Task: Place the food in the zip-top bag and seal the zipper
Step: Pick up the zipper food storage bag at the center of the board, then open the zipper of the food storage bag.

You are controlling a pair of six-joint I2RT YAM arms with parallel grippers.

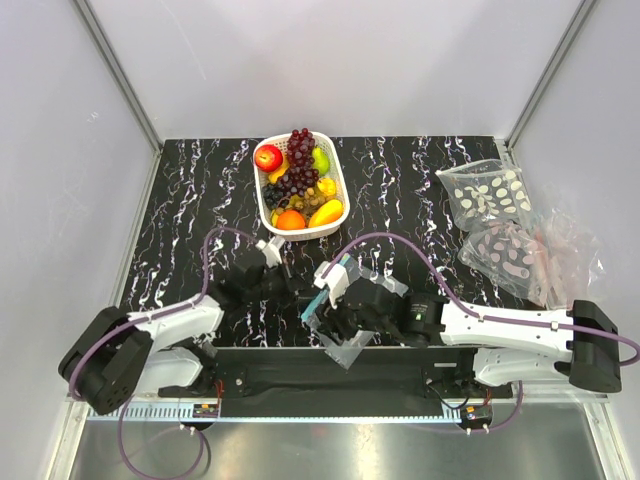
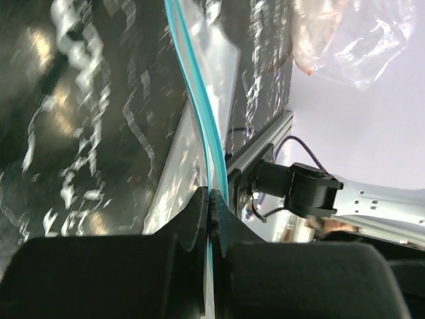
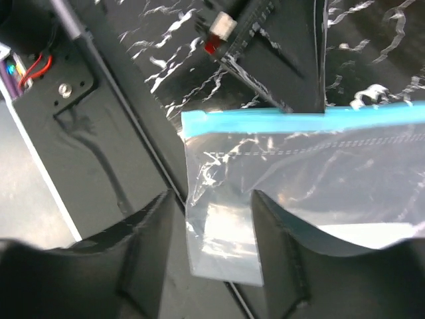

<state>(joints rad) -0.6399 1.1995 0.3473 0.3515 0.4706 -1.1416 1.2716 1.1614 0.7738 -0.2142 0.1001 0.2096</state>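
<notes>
The clear zip-top bag (image 1: 345, 318) hangs between both grippers at the near edge of the table. Its teal-blue zipper (image 1: 317, 293) runs along the edge. My left gripper (image 2: 211, 199) is shut on the zipper strip (image 2: 198, 100); in the top view it (image 1: 297, 287) sits left of the bag. My right gripper (image 3: 212, 199) is open, and a lower corner of the bag (image 3: 299, 179) hangs between its fingers, below the zipper (image 3: 299, 121). The food lies in the white basket (image 1: 300, 233): a red apple (image 1: 268, 157), purple grapes (image 1: 298, 165) and a green fruit (image 1: 320, 160).
Two clear bags patterned with white ovals (image 1: 490, 193) (image 1: 512, 252) lie at the right of the table, with crumpled clear plastic (image 1: 565, 255) beside them. The black metal frame (image 1: 330, 375) runs along the near edge under both arms.
</notes>
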